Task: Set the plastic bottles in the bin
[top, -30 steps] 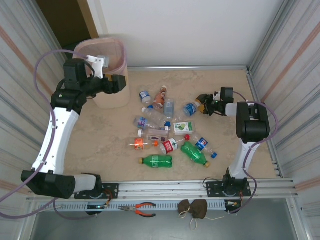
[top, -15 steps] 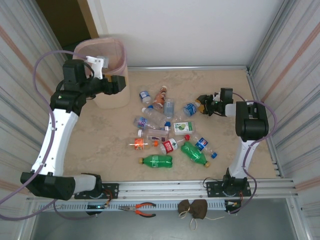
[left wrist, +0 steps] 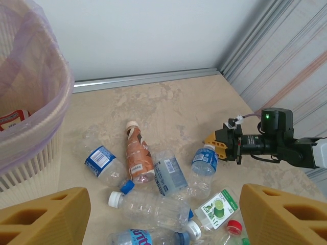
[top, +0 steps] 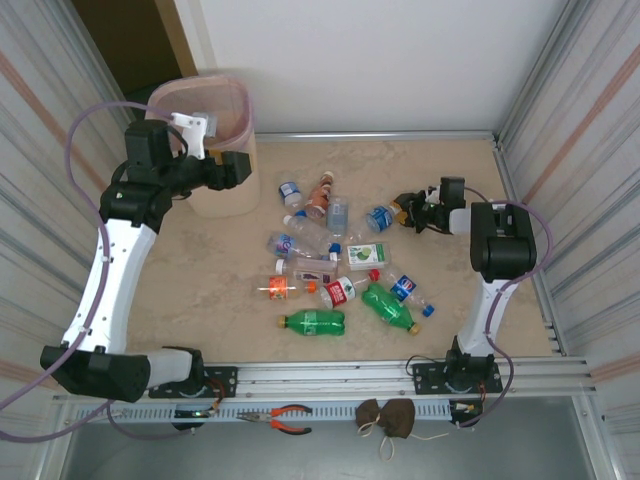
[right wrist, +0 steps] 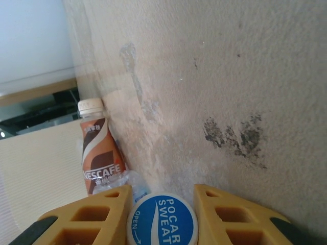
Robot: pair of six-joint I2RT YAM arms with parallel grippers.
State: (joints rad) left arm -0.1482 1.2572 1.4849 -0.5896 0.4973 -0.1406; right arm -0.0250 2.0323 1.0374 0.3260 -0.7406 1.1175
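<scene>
Though under way, far from finished. Bin [top: 243,110] at the far-left corner of the table, close to the back wall, pink liner folded over the rim. Low inside the bag, one red-and-white labelled item [left wrist: 11,120]; rest of the interior hidden. Outside it, roughly a dozen plastic bottles [top: 300,237] on their sides in a loose cluster mid-table, none touching the bin. Among them a brown Nescafé bottle [right wrist: 99,153] near the far edge of the pile and a green bottle [top: 312,322] nearest the arm bases. By this count, most of the job left to do.

Left gripper [left wrist: 163,189] raised just beside the bin's right side, fingers spread wide, nothing between them, camera looking down on the pile. Probably between loads.

Right gripper [right wrist: 162,188] low over the table at the right edge of the cluster, one finger on either side of a blue Pocari Sweat cap [right wrist: 163,220], flush or nearly so. Impossible to tell whether clamped or merely flanking. Blue-labelled bottle [left wrist: 204,162] itself flat on the table, not lifted.

Tabletop [top: 200,270] beige, marbled, matt; a dark blotch [right wrist: 235,138] close to the right gripper. White back wall, corrugated metal panels left and right, aluminium rail [top: 330,378] along the near edge. Below the rail, red-handled pliers [top: 285,418] and a brown pouch [top: 388,418].
</scene>
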